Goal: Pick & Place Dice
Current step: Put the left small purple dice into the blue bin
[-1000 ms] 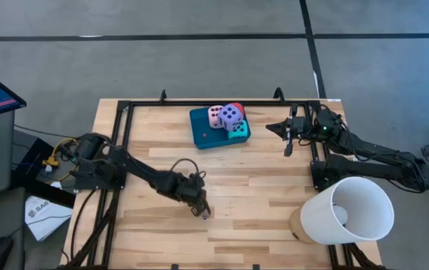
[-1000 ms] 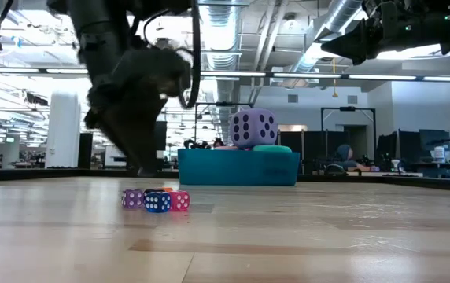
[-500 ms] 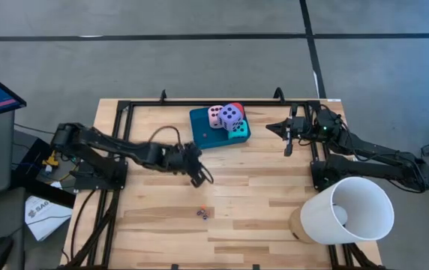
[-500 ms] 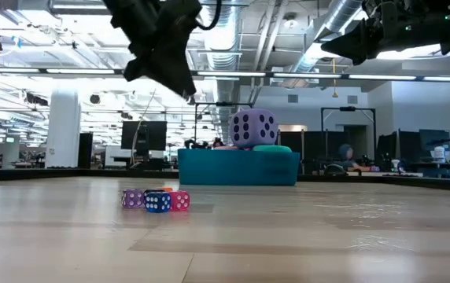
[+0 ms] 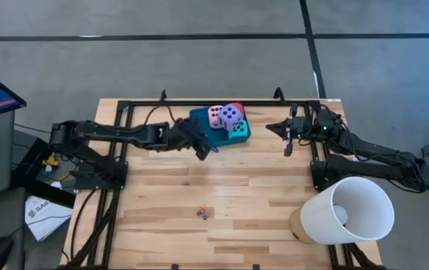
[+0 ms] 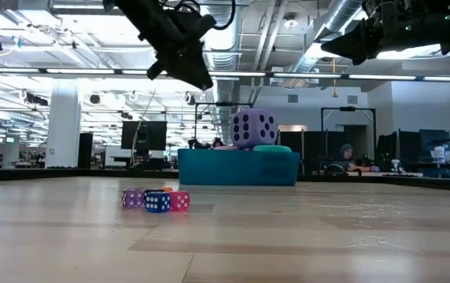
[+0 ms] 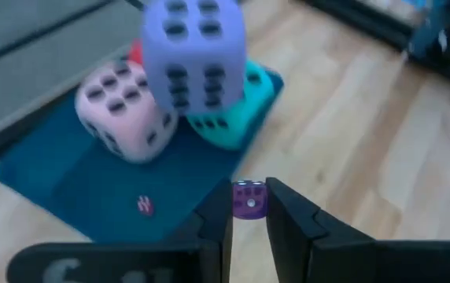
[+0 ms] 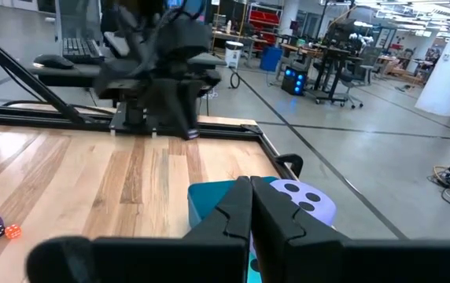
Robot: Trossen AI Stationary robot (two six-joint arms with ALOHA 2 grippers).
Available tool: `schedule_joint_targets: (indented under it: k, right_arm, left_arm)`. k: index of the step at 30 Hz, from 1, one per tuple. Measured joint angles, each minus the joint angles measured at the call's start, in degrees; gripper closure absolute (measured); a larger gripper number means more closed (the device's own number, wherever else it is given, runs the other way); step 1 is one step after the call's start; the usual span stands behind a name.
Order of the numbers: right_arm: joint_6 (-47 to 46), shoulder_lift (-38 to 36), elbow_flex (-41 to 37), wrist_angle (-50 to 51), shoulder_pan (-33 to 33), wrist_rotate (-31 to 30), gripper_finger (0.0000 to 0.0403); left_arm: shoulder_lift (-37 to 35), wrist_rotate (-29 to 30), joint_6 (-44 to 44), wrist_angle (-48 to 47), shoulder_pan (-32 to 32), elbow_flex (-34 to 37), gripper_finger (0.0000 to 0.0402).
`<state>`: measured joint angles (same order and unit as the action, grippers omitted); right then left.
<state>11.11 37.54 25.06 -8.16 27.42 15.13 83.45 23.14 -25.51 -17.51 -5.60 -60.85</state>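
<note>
Four large dice sit stacked on the teal tray (image 5: 202, 132) at the table's far middle: pink (image 5: 215, 115), purple (image 5: 231, 114) on top, turquoise (image 5: 238, 127) and red (image 5: 236, 106) behind. In the left wrist view the purple die (image 7: 195, 51) rests on the pink (image 7: 121, 108) and turquoise (image 7: 237, 110) ones. My left gripper (image 5: 208, 149) hovers at the tray's near edge, shut on a small purple die (image 7: 248, 198). More small dice (image 5: 202, 214) lie together on the table's near middle (image 6: 156, 200). My right gripper (image 5: 287, 142) waits shut above the far right. My left gripper pinches the small purple die (image 7: 249, 196) between its two fingertips (image 7: 219, 211), by two opposite faces. The die is lifted clear of the table and is held above the tray's near edge.
A large white tub (image 5: 346, 210) lies tipped at the table's near right corner. A black frame (image 5: 124, 112) runs around the table's edges. A tiny pink piece (image 7: 145, 205) lies on the tray. Bare wood stretches between tray and small dice.
My left gripper has risen from the cluster of small dice at the near middle and travelled toward the far edge, up to the tray's near side. The remaining small dice stay in place. My right arm has kept still.
</note>
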Motion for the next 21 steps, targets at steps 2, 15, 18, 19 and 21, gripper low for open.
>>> schedule_joint_targets:
  k: [2, 15, 18, 19, 21]
  right_arm:
    - [0.0, 0.0, 0.0, 0.0, 0.0, 0.0, 0.0403]
    - [1.4, 0.0, 0.0, 0.0, 0.0, 0.0, 0.0403]
    - [1.4, 0.0, 0.0, 0.0, 0.0, 0.0, 0.0403]
    - [1.4, 0.0, 0.0, 0.0, 0.0, 0.0, 0.0403]
    - [1.3, 0.0, 0.0, 0.1, 0.0, 0.0, 0.0403]
  left_arm:
    - [0.2, 0.8, 0.2, 0.8, -1.5, 0.0, 0.0353]
    - [10.1, 2.5, 0.0, 5.8, -6.6, 0.0, 0.0353]
    - [12.8, 2.5, -0.2, 7.0, -7.9, 0.0, 0.0353]
    - [13.5, 2.5, -0.4, 7.0, -8.3, 0.0, 0.0353]
    - [15.0, 2.6, -1.4, 7.5, -9.1, 0.0, 0.0353]
